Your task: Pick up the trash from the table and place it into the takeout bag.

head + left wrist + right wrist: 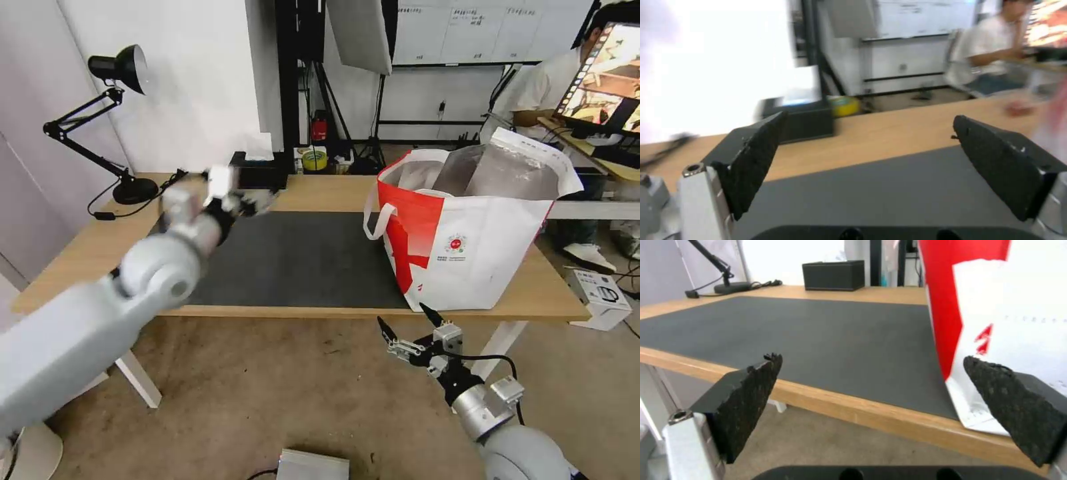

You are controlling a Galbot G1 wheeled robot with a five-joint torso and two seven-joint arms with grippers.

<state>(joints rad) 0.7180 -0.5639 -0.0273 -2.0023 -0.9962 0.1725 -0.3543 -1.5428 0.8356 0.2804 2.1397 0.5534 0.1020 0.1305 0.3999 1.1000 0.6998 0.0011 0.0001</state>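
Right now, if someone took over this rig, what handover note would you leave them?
Left gripper: open, holding nothing, over the mat's far left part.
Right gripper: open, holding nothing, below the table's near edge, in front of the takeout bag.
The bag stands upright and open on the table's right side. No trash lies on the mat or the wood; the bag's contents can only partly be seen.
Left: confirm the trash is inside.

No legible text (logo blurred)

White walls, brown floor [267,387], black desk lamp [113,120], rear whiteboard [480,30].
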